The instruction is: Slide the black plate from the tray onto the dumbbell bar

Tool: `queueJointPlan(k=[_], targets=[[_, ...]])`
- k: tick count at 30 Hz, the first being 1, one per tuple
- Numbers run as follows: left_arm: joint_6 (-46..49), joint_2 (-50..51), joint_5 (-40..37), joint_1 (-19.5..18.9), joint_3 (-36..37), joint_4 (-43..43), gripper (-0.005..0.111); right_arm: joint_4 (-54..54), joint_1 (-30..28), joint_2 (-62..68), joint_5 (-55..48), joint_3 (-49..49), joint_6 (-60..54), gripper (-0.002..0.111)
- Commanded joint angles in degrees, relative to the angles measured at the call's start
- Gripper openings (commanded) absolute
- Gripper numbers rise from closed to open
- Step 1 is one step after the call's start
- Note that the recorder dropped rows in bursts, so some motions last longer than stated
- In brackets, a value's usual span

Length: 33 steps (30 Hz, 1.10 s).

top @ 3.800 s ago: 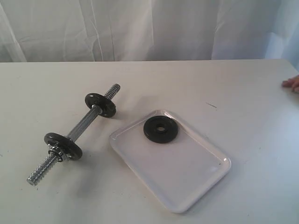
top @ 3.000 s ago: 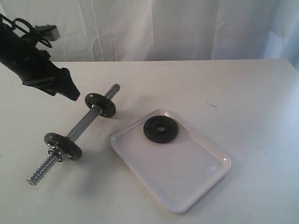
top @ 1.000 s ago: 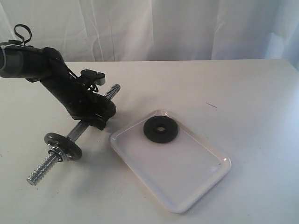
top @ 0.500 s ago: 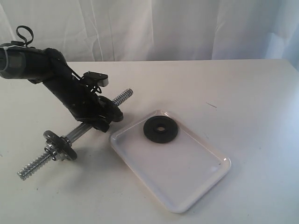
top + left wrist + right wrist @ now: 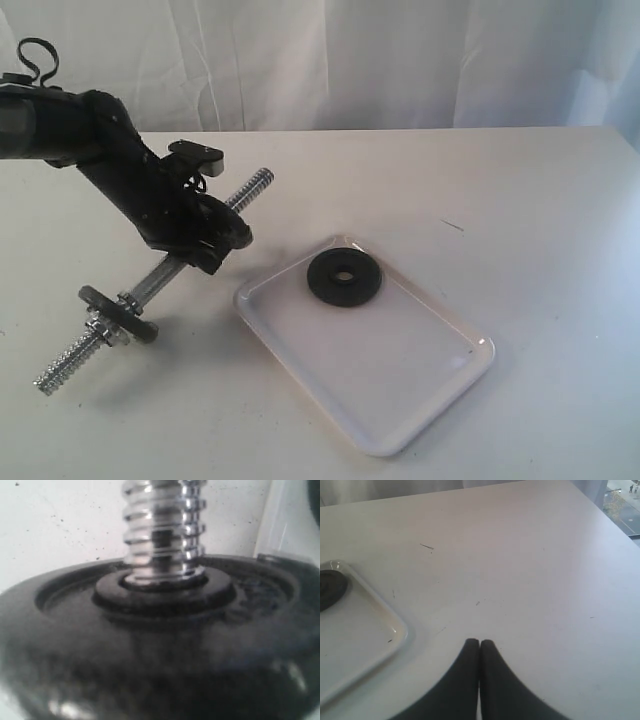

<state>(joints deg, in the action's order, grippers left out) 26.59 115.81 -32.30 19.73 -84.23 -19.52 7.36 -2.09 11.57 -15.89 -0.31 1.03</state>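
Note:
The black plate [image 5: 343, 278] lies flat at the far corner of the white tray [image 5: 400, 400]; the right wrist view catches its edge [image 5: 330, 587] on the tray [image 5: 360, 630]. My left gripper [image 5: 213, 246] is shut on the dumbbell bar [image 5: 160, 278] beside its upper black disc [image 5: 160, 645], and the far threaded end [image 5: 250, 190] is raised off the table. The left wrist view is filled by that disc and the threaded rod [image 5: 164, 530]; the fingers are hidden. A second disc [image 5: 118, 313] sits near the bar's low end. My right gripper [image 5: 479, 643] is shut and empty over bare table.
A white table [image 5: 520, 200] carries everything, with a white curtain behind. The tray lies diagonally just right of the bar. A small dark mark [image 5: 452, 225] is on the table beyond the tray. The right arm is out of the exterior view.
The left arm came in from the left and closed on the bar by the upper disc. The bar has since shifted, its far end lifting and its near end sliding left.

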Motion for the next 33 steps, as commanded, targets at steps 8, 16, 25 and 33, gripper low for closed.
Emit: queueJointPlan(k=[8, 16, 25, 33], targets=[[0.36, -10.59, -1.04, -0.15, -1.09, -2.39, 0.0, -0.14, -0.26, -0.11, 0.55, 0.31, 0.22, 0.0], [0.36, -12.03, -4.71, -0.15, 1.47, -0.95, 0.0, -0.14, -0.26, -0.11, 0.55, 0.31, 0.22, 0.0], [0.36, -22.83, 7.82, -0.15, 20.73, -3.3, 0.0, -0.14, -0.26, -0.11, 0.55, 0.31, 0.22, 0.0], [0.36, -30.89, 12.22, -0.15, 31.03, -3.55, 0.0, -0.14, -0.26, -0.11, 0.66, 0.31, 0.22, 0.0]])
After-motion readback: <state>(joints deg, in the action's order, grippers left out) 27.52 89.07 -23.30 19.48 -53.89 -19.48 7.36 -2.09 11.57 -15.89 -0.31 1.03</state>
